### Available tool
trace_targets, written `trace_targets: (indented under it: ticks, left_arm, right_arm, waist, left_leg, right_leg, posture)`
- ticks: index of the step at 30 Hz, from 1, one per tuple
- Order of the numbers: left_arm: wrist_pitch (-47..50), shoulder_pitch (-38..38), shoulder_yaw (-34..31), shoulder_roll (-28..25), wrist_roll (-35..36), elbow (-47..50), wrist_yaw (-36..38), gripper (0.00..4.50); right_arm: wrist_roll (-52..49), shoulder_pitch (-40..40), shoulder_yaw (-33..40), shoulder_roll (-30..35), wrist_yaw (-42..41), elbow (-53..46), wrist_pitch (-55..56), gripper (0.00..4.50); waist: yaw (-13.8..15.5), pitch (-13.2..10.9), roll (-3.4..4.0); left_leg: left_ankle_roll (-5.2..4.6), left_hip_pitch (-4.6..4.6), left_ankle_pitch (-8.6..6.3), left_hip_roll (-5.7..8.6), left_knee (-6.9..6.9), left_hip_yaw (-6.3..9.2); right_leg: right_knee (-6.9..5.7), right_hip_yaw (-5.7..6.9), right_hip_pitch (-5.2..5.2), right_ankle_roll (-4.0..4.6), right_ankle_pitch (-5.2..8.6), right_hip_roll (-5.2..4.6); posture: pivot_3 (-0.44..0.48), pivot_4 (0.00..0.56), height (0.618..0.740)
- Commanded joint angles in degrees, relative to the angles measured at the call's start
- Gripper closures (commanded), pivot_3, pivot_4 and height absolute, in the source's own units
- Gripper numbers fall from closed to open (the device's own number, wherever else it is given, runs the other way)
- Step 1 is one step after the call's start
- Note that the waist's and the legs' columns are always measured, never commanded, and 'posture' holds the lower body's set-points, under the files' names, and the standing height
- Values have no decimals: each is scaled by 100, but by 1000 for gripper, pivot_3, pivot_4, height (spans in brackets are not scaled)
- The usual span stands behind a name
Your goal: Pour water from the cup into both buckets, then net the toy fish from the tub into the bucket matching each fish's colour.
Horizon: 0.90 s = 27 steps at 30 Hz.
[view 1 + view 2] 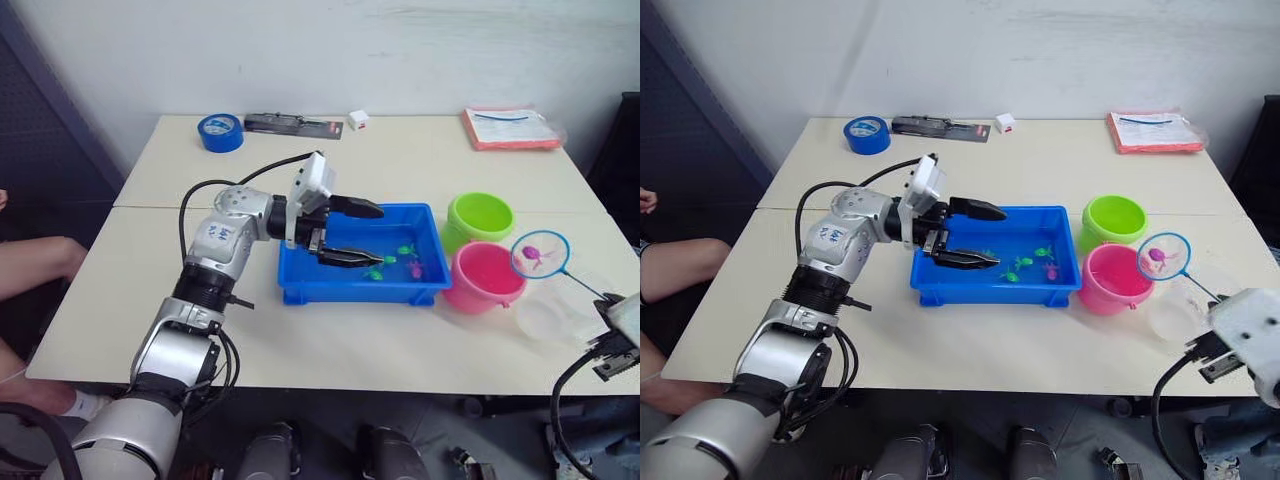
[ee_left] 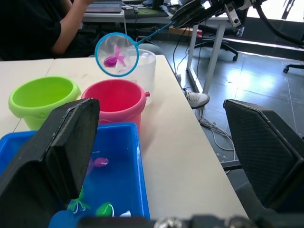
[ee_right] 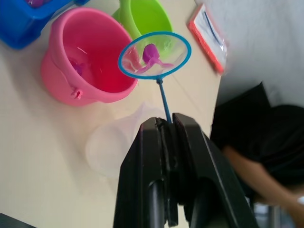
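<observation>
Right tool [image 3: 172,124] is clamped on the net [image 3: 155,54] handle; a pink fish [image 3: 153,56] lies in the hoop, above the pink bucket [image 3: 90,57] and clear cup [image 3: 114,142]. Left tool [image 1: 352,232], fingers spread, hovers over the blue tub [image 1: 300,285].

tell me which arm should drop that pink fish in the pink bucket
Right. Its end effector is shut on the net, with the pink fish in the hoop beside the pink bucket. The left end effector is open over the tub.
</observation>
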<state>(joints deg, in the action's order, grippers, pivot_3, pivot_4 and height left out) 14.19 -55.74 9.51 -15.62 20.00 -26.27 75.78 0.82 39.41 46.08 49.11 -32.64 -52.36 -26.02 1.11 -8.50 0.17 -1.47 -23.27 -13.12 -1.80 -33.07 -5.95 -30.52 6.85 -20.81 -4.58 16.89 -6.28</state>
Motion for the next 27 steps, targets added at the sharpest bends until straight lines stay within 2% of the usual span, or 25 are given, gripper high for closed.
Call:
trace_targets:
  ticks: [1,2,6,10,12,14,18,22,27]
  left_arm:
    - [-103,-158,-81,22,3,-51,67,0]
    - [-109,-170,-86,25,1,-65,71,0]
    - [-108,-204,-135,-4,5,-99,36,0]
    - [-87,-138,-163,-80,-15,-38,2,0]
    - [-54,-97,-167,-116,-14,16,-18,0]
    - [-83,-38,-140,-185,-67,46,-19,0]
    - [-440,77,-7,-353,-366,-76,22,0]
    - [-637,325,119,-619,-621,-31,135,0]
    - [-494,617,76,-787,-663,395,-57,0]
  right_arm:
    - [2069,582,28,646,-122,552,1951,3701]
    - [2460,710,61,743,-137,719,2368,3701]
    - [2801,609,249,649,-157,1217,3112,3701]
    - [3016,-35,446,848,-46,1491,3757,3701]
    - [2634,-369,361,729,-249,1575,3645,3701]
    - [1881,-816,175,536,-573,1520,3034,3701]
    - [1094,-1587,-160,701,-1094,1501,2384,3701]
    - [699,-3030,-1563,1513,-1405,2031,2111,3701]
    - [1103,-4382,-3219,2037,-1595,3129,3111,3701]
  waist:
    - [10,-3,5]
    - [21,-3,4]
    - [85,-7,-3]
    - [85,-8,-3]
    - [53,-12,-9]
    - [39,-13,-10]
    - [27,-16,-4]
    - [14,-16,1]
    - [15,-26,0]
  left_leg:
    - [-1,11,-7,5,-3,-1]
    - [-3,11,-11,10,-2,-4]
    - [3,9,-14,13,-6,1]
    - [2,10,-13,11,-21,-11]
    - [2,16,-13,12,-35,-13]
    - [5,19,-14,5,-41,5]
    - [3,21,-13,7,-42,18]
    - [2,34,-13,5,-51,1]
    - [7,53,-15,1,-46,-3]
  right_leg:
    - [-4,0,0,2,3,-7]
    - [-4,-1,-2,0,5,-11]
    - [-32,5,-42,19,13,-11]
    - [-65,-3,-21,22,8,-12]
    - [-84,-8,-24,26,12,-14]
    - [-77,0,-30,22,19,-11]
    - [-87,-31,4,41,13,-19]
    - [-131,-43,-10,32,12,-21]
    - [-133,-58,-40,63,25,-22]
  posture:
    - [0,150,740]
    - [0,150,740]
    - [0,150,740]
    - [0,150,740]
    - [0,150,740]
    - [0,150,740]
    - [0,150,740]
    - [0,150,740]
    - [0,150,740]
